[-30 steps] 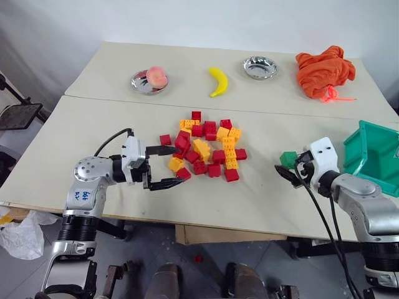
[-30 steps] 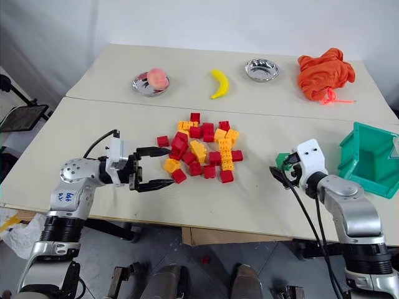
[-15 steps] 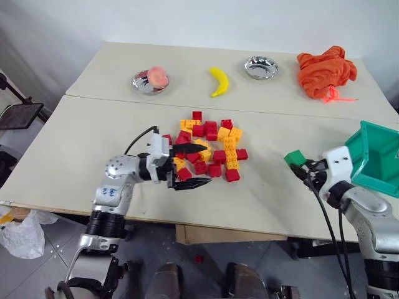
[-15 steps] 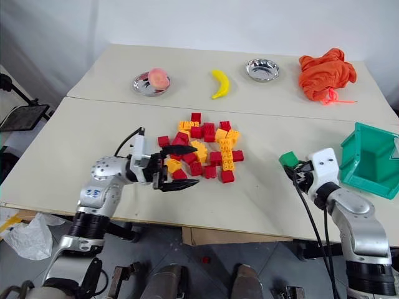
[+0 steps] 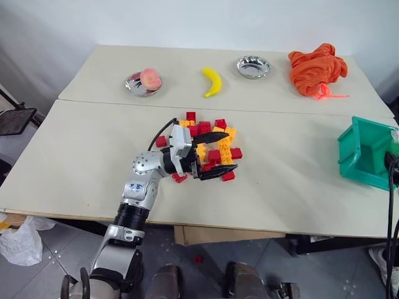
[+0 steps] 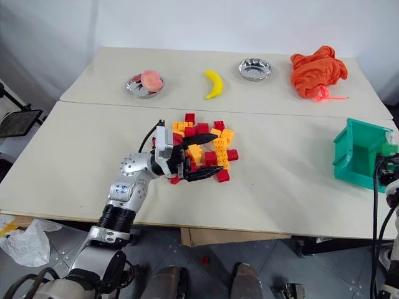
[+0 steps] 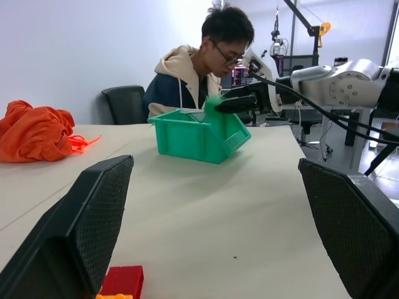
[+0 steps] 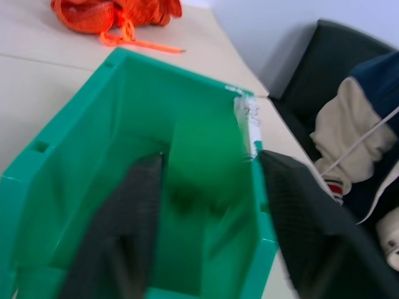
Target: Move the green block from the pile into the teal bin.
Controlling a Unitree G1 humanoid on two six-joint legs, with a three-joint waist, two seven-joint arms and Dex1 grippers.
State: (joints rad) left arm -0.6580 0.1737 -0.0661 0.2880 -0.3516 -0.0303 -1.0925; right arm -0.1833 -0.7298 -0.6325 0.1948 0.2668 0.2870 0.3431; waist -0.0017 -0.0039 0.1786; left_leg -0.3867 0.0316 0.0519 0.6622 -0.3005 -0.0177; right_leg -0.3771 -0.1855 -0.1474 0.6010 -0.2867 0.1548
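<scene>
The green block (image 8: 206, 159) is showing as a blurred green patch just above the open top of the teal bin (image 5: 352, 156), at the tip of the right gripper (image 7: 227, 104). The gripper is reaching in over the bin's rim from the table's right side. It is opening and letting the block go.

The bin is sitting at the right edge of the near table (image 5: 293, 187), with its sloped front facing the table's near edge. A wide bare stretch of tabletop is lying between bin and pile, and more bare surface is running to the left of the pile and along the front edge.

The left gripper (image 5: 219, 154) is hovering over the near side of the pile with its jaws spread wide apart, holding nothing, with red and yellow bricks lying between and under them.

An orange cloth (image 5: 315, 62) is lying on the far table, well behind the bin, and a person (image 7: 206, 62) is sitting just beyond the bin.
</scene>
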